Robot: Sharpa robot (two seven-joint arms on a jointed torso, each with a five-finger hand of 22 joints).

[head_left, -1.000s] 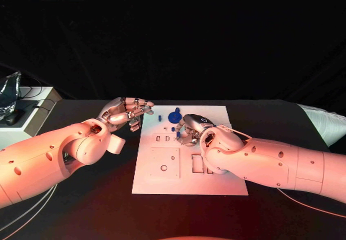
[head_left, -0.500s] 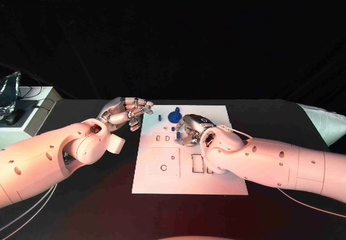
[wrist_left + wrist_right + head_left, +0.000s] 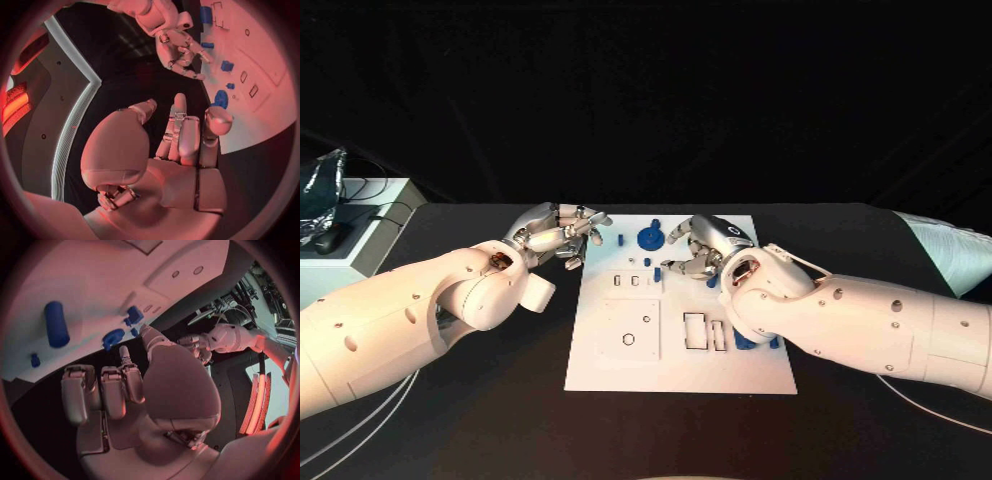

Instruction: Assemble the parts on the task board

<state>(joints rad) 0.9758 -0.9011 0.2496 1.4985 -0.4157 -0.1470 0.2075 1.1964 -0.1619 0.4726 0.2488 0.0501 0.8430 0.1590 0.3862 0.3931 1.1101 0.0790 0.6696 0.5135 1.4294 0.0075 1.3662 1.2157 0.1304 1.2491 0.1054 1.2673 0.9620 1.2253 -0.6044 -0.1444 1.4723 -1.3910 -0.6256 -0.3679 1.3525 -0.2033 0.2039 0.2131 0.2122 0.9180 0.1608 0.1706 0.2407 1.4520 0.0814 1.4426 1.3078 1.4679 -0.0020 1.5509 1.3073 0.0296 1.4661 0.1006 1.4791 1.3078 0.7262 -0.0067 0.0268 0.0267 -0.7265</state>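
A black table (image 3: pixel 473 420) fills the foreground, and behind it hangs a dark, unlit backdrop (image 3: pixel 646 90). At the far left stands a white box (image 3: pixel 365 225) with dark cables (image 3: pixel 365 200) lying across its top and something crinkled and silvery (image 3: pixel 318 195) resting on it. Thin pale cables (image 3: pixel 358 420) trail over the table's near left part.

Black bench (image 3: pixel 473 420): dark surface, carries the items. White box (image 3: pixel 358 235): stands off the bench's far-left corner. Crumpled silver foil-like item (image 3: pixel 320 190): sits on the box. Black cables (image 3: pixel 365 190): trail across the box top. White padded object (image 3: pixel 949 245): lies at the bench's right edge.
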